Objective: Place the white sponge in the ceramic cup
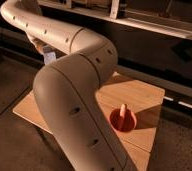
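Observation:
A red-orange ceramic cup (123, 120) stands on the wooden table (139, 95), right of centre, with a pale stick-like thing (122, 110) upright in it. My big beige arm (74, 100) fills the middle of the view and loops up to the top left. My gripper (45, 51) hangs under the arm's far link, over the table's far left side and well left of the cup. A pale bluish-white patch shows there; I cannot tell whether it is the white sponge. No sponge shows on the visible table top.
A dark shelf unit with a pale rail (139, 22) runs along the back. Dark floor (9, 140) lies around the table's left and front edges. My arm hides much of the table's middle and front.

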You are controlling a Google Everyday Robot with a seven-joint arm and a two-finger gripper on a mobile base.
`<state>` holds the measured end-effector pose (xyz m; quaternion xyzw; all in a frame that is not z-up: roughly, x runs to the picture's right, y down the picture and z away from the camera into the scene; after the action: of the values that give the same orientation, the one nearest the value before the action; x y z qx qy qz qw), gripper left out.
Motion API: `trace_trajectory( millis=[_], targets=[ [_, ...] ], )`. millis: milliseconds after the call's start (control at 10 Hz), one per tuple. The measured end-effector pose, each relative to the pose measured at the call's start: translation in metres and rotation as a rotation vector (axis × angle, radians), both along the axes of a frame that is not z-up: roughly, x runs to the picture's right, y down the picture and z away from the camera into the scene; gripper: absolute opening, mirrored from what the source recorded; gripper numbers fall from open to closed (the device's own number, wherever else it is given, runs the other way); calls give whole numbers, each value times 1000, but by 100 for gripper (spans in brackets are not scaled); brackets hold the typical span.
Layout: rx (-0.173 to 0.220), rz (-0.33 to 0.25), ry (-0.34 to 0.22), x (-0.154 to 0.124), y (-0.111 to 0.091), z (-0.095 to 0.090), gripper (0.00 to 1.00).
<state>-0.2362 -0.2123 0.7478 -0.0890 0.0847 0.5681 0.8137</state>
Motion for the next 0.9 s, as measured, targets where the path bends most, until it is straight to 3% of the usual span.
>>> trace_trajectory(
  millis=[500, 900],
  targets=[
    [2, -31, -116, -43, 3, 3, 0],
    [-42, -37, -138, -45, 20, 18, 0]
  ],
)
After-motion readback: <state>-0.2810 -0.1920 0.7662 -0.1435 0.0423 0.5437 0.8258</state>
